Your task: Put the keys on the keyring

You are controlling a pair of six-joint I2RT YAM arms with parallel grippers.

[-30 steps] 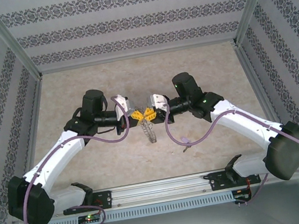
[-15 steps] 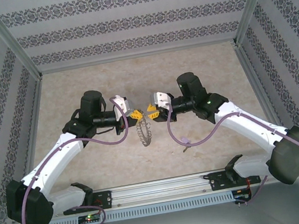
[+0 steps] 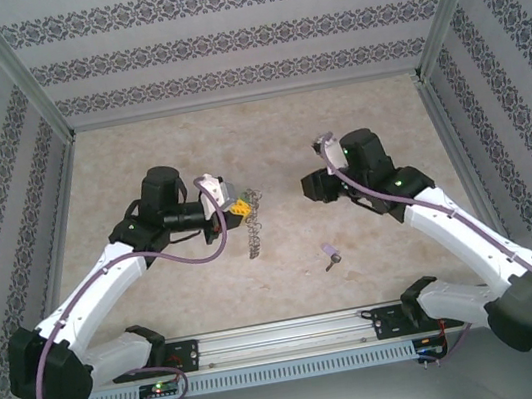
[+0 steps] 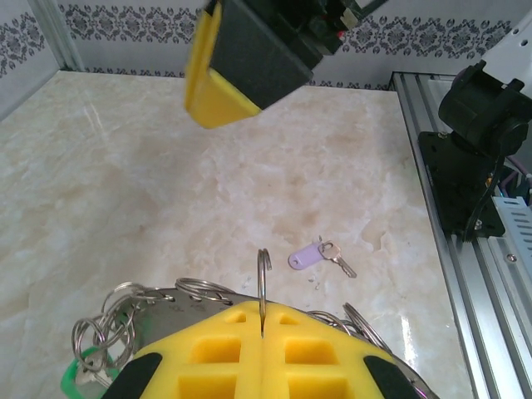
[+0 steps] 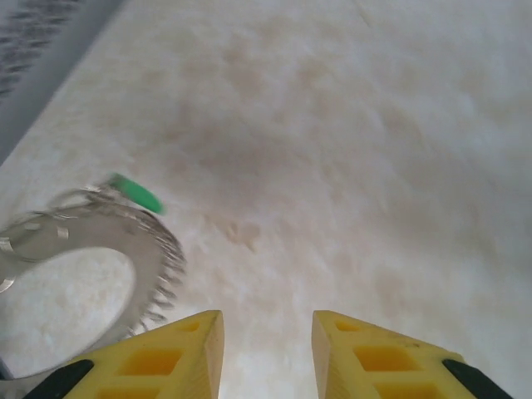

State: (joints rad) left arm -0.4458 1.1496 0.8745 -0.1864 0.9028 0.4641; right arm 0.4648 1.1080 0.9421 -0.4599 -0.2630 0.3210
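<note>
My left gripper (image 3: 240,207) (image 4: 263,320) is shut on one wire ring (image 4: 263,278) of the keyring (image 3: 253,230), which hangs under the yellow fingers as a cluster of silvery loops (image 4: 198,291). A green key head (image 4: 76,378) (image 5: 137,193) dangles from the keyring (image 5: 108,249). The lilac-purple key (image 3: 330,255) (image 4: 309,257) lies flat on the table, apart from both grippers. My right gripper (image 3: 313,188) (image 5: 266,349) is open and holds nothing, off to the right of the keyring. Its yellow finger (image 4: 212,83) hangs above in the left wrist view.
The beige marble tabletop (image 3: 265,129) is enclosed by patterned walls (image 3: 241,41). An aluminium rail (image 3: 288,336) runs along the near edge. The right arm's black base (image 4: 478,133) stands on the rail beside the purple key.
The two grippers were together at the centre; the right gripper has let go, opened and pulled away to the right. The keyring stays in the left gripper, shifted slightly back.
</note>
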